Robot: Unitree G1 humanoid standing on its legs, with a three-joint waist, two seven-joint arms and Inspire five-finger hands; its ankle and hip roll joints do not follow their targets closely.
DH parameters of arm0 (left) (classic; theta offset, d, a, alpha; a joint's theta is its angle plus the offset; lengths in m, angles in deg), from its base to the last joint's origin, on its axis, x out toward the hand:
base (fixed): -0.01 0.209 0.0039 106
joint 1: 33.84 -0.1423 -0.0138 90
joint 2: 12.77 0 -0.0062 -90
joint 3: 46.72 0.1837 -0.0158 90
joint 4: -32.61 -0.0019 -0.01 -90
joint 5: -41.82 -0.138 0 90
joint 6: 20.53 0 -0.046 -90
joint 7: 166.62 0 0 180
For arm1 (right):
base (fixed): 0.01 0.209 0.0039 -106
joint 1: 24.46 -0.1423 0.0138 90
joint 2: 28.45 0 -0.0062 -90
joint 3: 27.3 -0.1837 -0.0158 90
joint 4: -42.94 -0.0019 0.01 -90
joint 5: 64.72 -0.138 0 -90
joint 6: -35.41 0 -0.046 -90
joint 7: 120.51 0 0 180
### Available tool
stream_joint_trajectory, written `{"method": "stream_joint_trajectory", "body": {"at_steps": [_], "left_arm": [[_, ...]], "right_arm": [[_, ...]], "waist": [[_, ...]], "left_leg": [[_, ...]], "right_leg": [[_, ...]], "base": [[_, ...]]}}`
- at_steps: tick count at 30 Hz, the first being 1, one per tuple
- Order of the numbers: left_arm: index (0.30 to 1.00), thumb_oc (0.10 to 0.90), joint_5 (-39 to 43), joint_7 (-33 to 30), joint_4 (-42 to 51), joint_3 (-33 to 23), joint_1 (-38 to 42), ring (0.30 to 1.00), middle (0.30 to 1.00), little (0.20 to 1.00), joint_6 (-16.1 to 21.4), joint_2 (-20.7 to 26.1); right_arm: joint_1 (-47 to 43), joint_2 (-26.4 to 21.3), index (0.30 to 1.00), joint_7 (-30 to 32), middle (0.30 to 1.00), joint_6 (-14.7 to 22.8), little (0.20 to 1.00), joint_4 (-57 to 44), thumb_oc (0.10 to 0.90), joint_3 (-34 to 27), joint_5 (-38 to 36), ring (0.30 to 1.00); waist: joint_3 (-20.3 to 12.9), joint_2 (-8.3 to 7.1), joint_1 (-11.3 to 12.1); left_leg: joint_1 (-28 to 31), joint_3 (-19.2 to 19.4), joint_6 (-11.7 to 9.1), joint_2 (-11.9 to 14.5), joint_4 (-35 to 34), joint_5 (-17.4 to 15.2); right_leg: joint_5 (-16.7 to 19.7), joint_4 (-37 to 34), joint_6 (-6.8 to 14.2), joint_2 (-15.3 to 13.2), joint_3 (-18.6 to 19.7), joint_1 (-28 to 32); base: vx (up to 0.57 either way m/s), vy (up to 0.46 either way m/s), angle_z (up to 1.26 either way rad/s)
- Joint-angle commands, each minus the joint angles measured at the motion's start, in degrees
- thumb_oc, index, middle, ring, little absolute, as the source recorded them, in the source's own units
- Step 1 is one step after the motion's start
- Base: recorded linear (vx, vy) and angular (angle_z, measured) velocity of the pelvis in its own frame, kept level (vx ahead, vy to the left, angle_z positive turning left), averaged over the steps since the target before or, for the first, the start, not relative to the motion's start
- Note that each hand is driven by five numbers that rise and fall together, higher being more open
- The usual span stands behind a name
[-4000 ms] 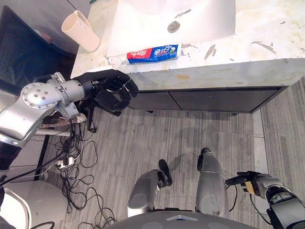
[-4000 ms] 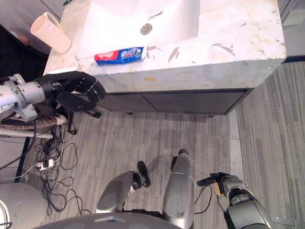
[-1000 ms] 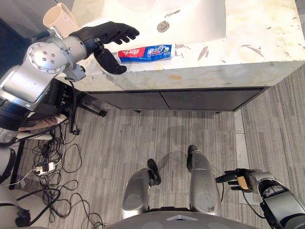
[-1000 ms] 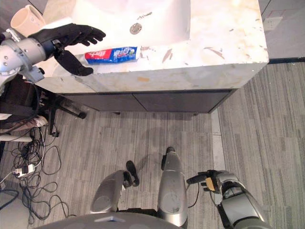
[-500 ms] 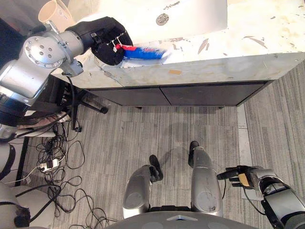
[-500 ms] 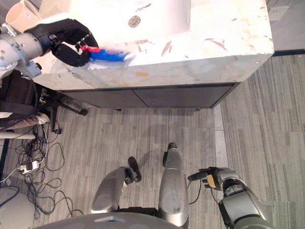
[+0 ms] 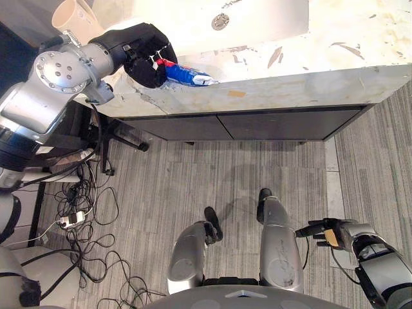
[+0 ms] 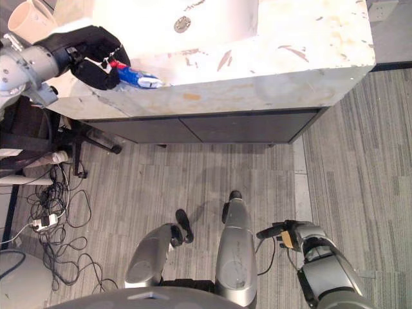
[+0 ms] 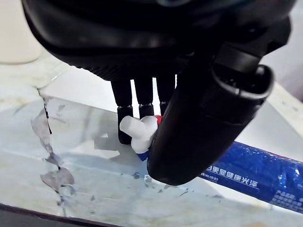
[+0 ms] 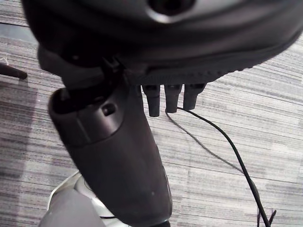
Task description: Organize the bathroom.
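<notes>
At the marble counter's (image 7: 309, 74) front edge, the left hand (image 7: 143, 55) has just closed round the toothpaste tube's (image 7: 187, 75) cap end, so lifting can follow; the right hand (image 7: 327, 230) hangs low, fingers loosely extended.

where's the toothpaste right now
The toothpaste tube is gripped at its cap end in the left hand, at the counter's front left edge, near the beige cup.
</notes>
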Motion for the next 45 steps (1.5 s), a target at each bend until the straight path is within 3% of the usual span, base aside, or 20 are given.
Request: {"method": "stream_joint_trajectory", "body": {"at_steps": [1, 7, 8, 10, 11, 14, 16, 20, 23, 26, 27, 31, 33, 34, 37, 40, 42, 45], "left_arm": [[0.3, 0.4, 10.0, -7.3, -0.2, -14.0, -0.6, 0.3, 0.3, 0.3, 2.0, 0.0], [0.3, 0.4, 14.2, -8.2, 1.7, -19.1, -3.2, 0.3, 0.3, 0.3, 1.0, -3.5], [0.3, 0.4, 13.8, -8.2, 1.9, -19.4, -3.4, 0.3, 0.3, 0.3, 1.1, -4.1], [0.3, 0.4, 14.0, -7.6, 2.1, -20.5, -4.6, 0.3, 0.3, 0.3, 1.1, -4.5], [0.3, 0.4, 14.0, -6.4, 2.3, -21.9, -6.7, 0.3, 0.3, 0.3, 1.8, -4.8], [0.3, 0.4, 15.1, -5.2, 2.6, -23.0, -8.5, 0.3, 0.3, 0.3, 2.2, -5.1], [0.3, 0.4, 15.9, -4.8, 4.2, -24.4, -11.7, 0.3, 0.3, 0.3, 2.5, -6.2], [0.3, 0.4, 15.5, -5.9, 6.4, -26.6, -15.8, 0.3, 0.3, 0.3, 1.4, -8.7], [0.3, 0.4, 15.3, -5.9, 6.0, -27.1, -17.1, 0.3, 0.3, 0.3, 0.8, -10.2], [0.3, 0.4, 15.0, -3.3, 3.7, -30.0, -20.1, 0.3, 0.3, 0.3, 1.6, -9.2], [0.3, 0.4, 15.0, -2.7, 3.2, -31.7, -22.0, 0.3, 0.3, 0.3, 2.1, -8.3], [0.3, 0.4, 16.0, -3.1, 0.2, -36.6, -26.4, 0.3, 0.3, 0.3, 3.3, -5.6], [0.3, 0.4, 16.0, -2.5, -2.6, -36.6, -25.4, 0.3, 0.3, 0.3, 3.4, -5.2], [0.3, 0.4, 16.3, -2.4, -4.6, -35.7, -24.1, 0.3, 0.3, 0.3, 3.5, -5.2], [0.3, 0.4, 16.6, -2.3, -6.6, -34.2, -22.0, 0.3, 0.3, 0.3, 3.4, -5.4], [0.3, 0.4, 18.1, -2.8, -8.2, -32.1, -19.1, 0.3, 0.3, 0.3, 2.0, -4.9], [0.3, 0.4, 18.5, -3.0, -8.3, -31.3, -18.0, 0.3, 0.3, 0.3, 1.2, -4.9], [0.3, 0.4, 19.0, -2.7, -8.8, -30.4, -15.7, 0.3, 0.3, 0.3, -0.9, -5.2]], "right_arm": [[2.3, 1.1, 0.9, 1.7, 0.9, -0.3, 0.9, 2.5, 0.8, -1.3, -2.8, 0.9], [5.3, 2.2, 0.9, 4.0, 0.9, 1.8, 0.9, 2.7, 0.8, -2.6, -3.7, 0.9], [5.8, 2.6, 0.9, 5.0, 0.9, 2.3, 0.9, 2.6, 0.8, -2.6, -4.3, 0.9], [6.5, 3.4, 0.9, 6.2, 0.9, 2.9, 0.9, 2.8, 0.8, -3.0, -5.9, 0.9], [7.3, 4.2, 0.9, 7.0, 0.9, 4.0, 0.9, 3.1, 0.8, -3.6, -6.9, 0.9], [8.5, 4.6, 0.9, 8.0, 0.9, 6.3, 0.9, 3.2, 0.8, -4.5, -8.6, 0.9], [9.8, 4.5, 0.9, 11.6, 0.9, 10.0, 0.9, 2.0, 0.8, -6.2, -12.4, 0.9], [11.6, 2.7, 0.9, 17.0, 0.9, 12.6, 0.9, -3.1, 0.8, -9.6, -16.2, 0.9], [11.8, 0.0, 0.9, 21.4, 0.9, 13.8, 0.9, -7.9, 0.8, -12.4, -17.4, 0.9], [15.5, -6.0, 0.9, 17.9, 0.9, 18.9, 0.9, -11.2, 0.8, -20.9, -13.4, 0.9], [18.7, -6.6, 0.9, 18.8, 0.9, 21.7, 0.9, -15.7, 0.8, -23.3, -12.9, 0.9], [29.3, -9.6, 0.9, 25.7, 0.9, 22.6, 0.9, -41.6, 0.8, -36.6, -5.0, 0.9], [28.4, -12.9, 0.9, 28.9, 0.9, 22.6, 0.9, -46.7, 0.8, -40.3, -0.3, 0.9], [25.9, -16.0, 0.9, 31.5, 0.9, 20.6, 0.9, -49.7, 0.8, -41.7, 1.9, 0.9], [21.9, -19.5, 0.9, 35.3, 0.9, 19.1, 0.9, -52.9, 0.8, -41.6, 5.0, 0.9], [13.3, -25.8, 0.9, 39.7, 0.9, 15.1, 0.9, -62.2, 0.8, -39.0, 10.7, 0.9], [9.8, -27.2, 0.9, 39.1, 0.9, 14.4, 0.9, -64.9, 0.8, -37.3, 11.0, 0.9], [0.4, -28.3, 0.9, 33.3, 0.9, 17.7, 0.9, -69.5, 0.8, -31.6, 4.6, 0.9]], "waist": [[-1.6, -2.22, -0.1], [-3.6, -3.95, -0.5], [-4.1, -4.09, -0.4], [-5.2, -4.33, 1.2], [-6.3, -4.81, 3.1], [-7.2, -5.72, 4.0], [-8.8, -6.95, 4.1], [-11.4, -8.34, 3.8], [-13.1, -9.06, 3.5], [-14.4, -10.08, 2.5], [-14.6, -10.37, 1.6], [-15.1, -10.66, -3.0], [-15.4, -10.36, -4.0], [-15.7, -9.97, -4.2], [-15.8, -9.43, -4.1], [-16.5, -8.51, -3.6], [-16.8, -8.33, -3.4], [-17.7, -8.03, -2.4]], "left_leg": [[-4.1, -0.4, 0.2, 3.4, 5.4, 12.7], [-2.2, 2.2, -1.4, 6.3, 8.0, 13.9], [-1.7, 2.3, -1.0, 5.8, 6.2, 13.5], [-0.1, 0.1, 0.8, 1.6, -1.7, 11.0], [1.6, -3.4, 1.4, -1.9, -10.5, 10.0], [1.9, -5.1, 1.4, -2.7, -11.7, 10.2], [3.6, -5.6, 1.4, -3.1, -13.3, 9.7], [5.8, -5.9, 1.8, -3.2, -14.4, 9.0], [7.6, -5.6, 1.7, -2.7, -15.0, 8.4], [8.7, -4.9, 1.7, -2.0, -15.4, 7.3], [9.1, -4.3, 1.9, -1.8, -15.5, 7.0], [10.3, -1.6, 2.3, -1.2, -16.4, 6.5], [11.0, -1.0, 2.3, -1.2, -16.6, 6.1], [11.2, -0.7, 2.3, -1.2, -16.8, 6.4], [11.5, -0.6, 2.3, -1.3, -16.8, 6.4], [12.1, -0.6, 2.4, -1.5, -16.8, 6.5], [12.5, -0.8, 2.4, -1.8, -16.7, 6.2], [12.9, -0.9, 2.3, -1.9, -16.7, 6.9]], "right_leg": [[4.3, -11.2, 3.7, -0.9, 1.0, 5.3], [4.0, -15.2, 2.9, 0.6, -1.0, 9.9], [4.0, -15.7, 3.1, 0.9, -0.9, 10.7], [4.6, -17.1, 4.3, 1.7, -0.2, 12.5], [4.9, -19.5, 5.4, 2.9, 0.0, 15.6], [5.4, -21.5, 5.3, 3.9, -0.3, 17.7], [5.8, -24.2, 5.0, 5.0, -0.6, 20.5], [6.0, -26.9, 4.8, 5.6, -0.9, 24.0], [6.0, -28.7, 4.7, 5.9, -1.0, 26.7], [6.0, -29.6, 5.3, 6.4, -0.2, 27.9], [6.0, -29.8, 5.4, 6.6, 0.1, 28.1], [5.6, -30.0, 5.9, 7.4, 2.4, 28.1], [5.1, -29.9, 5.9, 7.6, 3.1, 28.3], [5.2, -30.0, 5.8, 7.9, 3.7, 28.3], [5.0, -29.9, 5.7, 8.0, 4.1, 28.5], [4.8, -29.7, 5.4, 8.0, 4.6, 29.0], [4.3, -29.5, 5.5, 7.8, 4.6, 29.4], [4.7, -29.6, 5.2, 7.7, 4.4, 29.8]], "base": [[0.01, -0.021, 0.03], [0.03, -0.051, 0.07], [0.09, 0.018, 0.06], [0.14, 0.056, -0.06], [0.14, 0.034, -0.16], [0.08, -0.026, -0.48], [0.08, 0.007, -0.2], [0.14, 0.036, -0.01], [0.15, 0.009, 0.0], [0.08, -0.006, -0.08], [0.03, 0.034, -0.12], [0.01, 0.077, -0.22], [0.05, 0.095, -0.35], [0.04, 0.067, -0.23], [0.03, 0.075, -0.27], [0.06, 0.076, -0.26], [0.05, 0.051, -0.08], [0.05, 0.034, -0.02]]}}
